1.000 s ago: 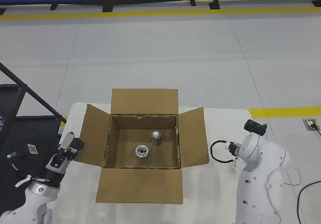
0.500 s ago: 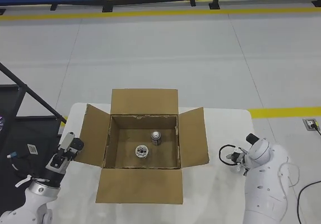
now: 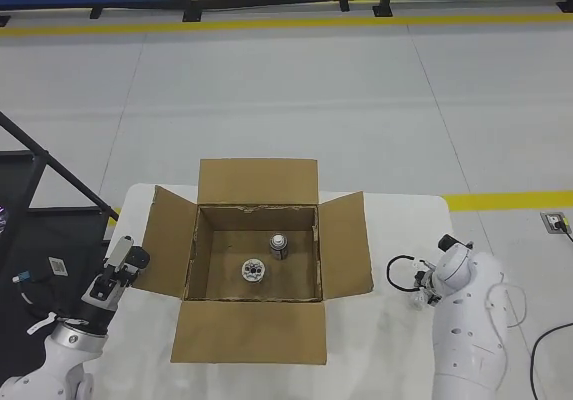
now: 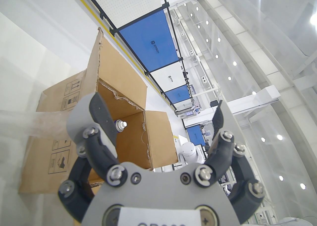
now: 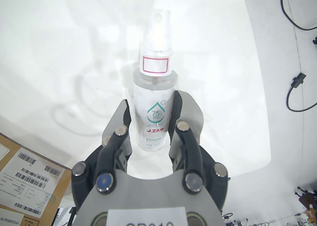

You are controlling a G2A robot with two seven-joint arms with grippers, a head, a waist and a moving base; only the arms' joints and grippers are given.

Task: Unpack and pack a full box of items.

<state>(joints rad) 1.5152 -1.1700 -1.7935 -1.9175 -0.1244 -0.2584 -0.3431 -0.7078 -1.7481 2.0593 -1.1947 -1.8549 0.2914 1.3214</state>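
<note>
The right pincer point(image 5: 152, 103) is still closing around a clear spray bottle point(image 5: 154, 85). Its fingers point(image 5: 184, 113) flank the lower half of the barrel, and the capped nozzle points straight ahead of the pincer over the white table point(image 5: 62, 38).

The bottle is probably light. Its smooth plastic wall looks slippery, and hard squeezing may dent it. The labelled barrel is the best place to grip, since the narrow neck and loose-looking cap would likely twist or pop off. Whether the bottle already rests on the table cannot be told.

A corner of the cardboard box point(image 3: 251, 335) lies behind and to one side of this pincer, so a swing back toward it could catch the open side flap. Two items remain in the box: a small upright can point(image 3: 279, 245) and a round-topped container point(image 3: 254, 269).

Across the box, well apart, the left pincer point(image 4: 158, 103) hangs released and empty, just beside the far flap.
</note>
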